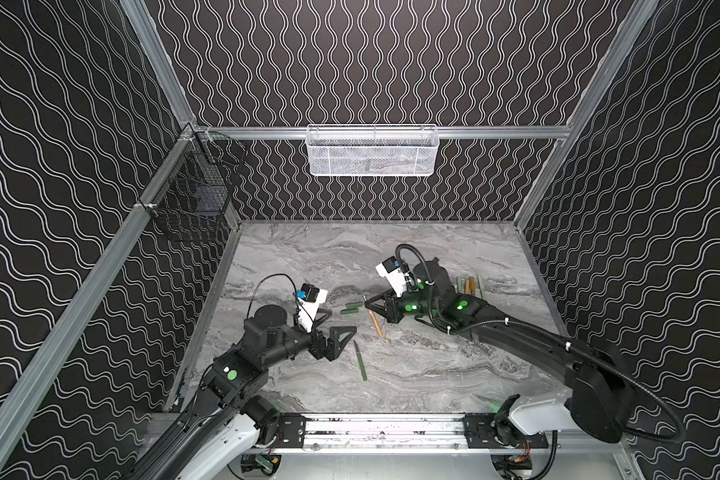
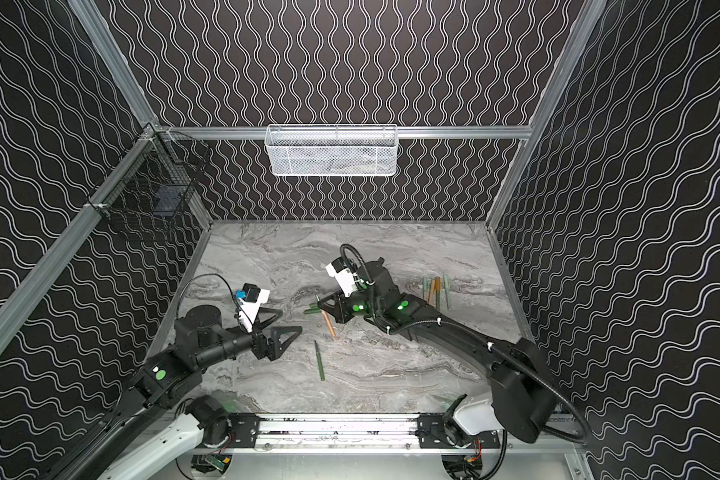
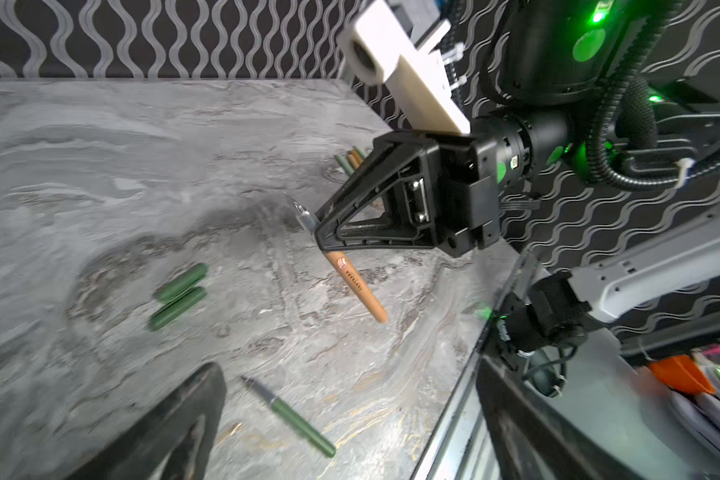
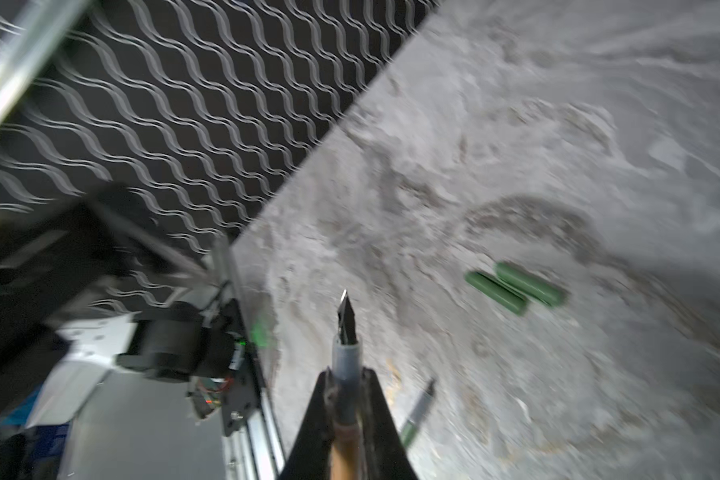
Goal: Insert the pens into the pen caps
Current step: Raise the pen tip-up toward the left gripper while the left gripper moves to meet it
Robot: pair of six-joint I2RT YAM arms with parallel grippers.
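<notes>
Caller: Pen in the grip, in both top views! The right hand is clamped on the orange pen just behind its dark nib. The barrel slants down toward the bench.

Spotter: The left hand hangs spread wide with nothing between its fingers, over the left of the bench. A dark green pen lies flat just beside it.

Caller: Two dark green caps lie side by side, touching, between the two hands. Beyond the right arm there's a row of pens, pale green and orange.

Spotter: Left wrist view now. The right hand is side-on, jaws pinched on the orange pen. The nib pokes out past them and the lettered barrel hangs below. I can't tell whether its butt end touches the bench.

Caller: The dark green caps sit near it, apart from it. The dark green pen lies close to one of the two left fingers in shot.

Spotter: Right wrist view, and it's blurry. The right hand grips the orange pen at its clear collar, nib pointing away.

Caller: The dark green caps lie on the bench beyond the nib, off to one side. The dark green pen peeks out beside a finger.
</notes>
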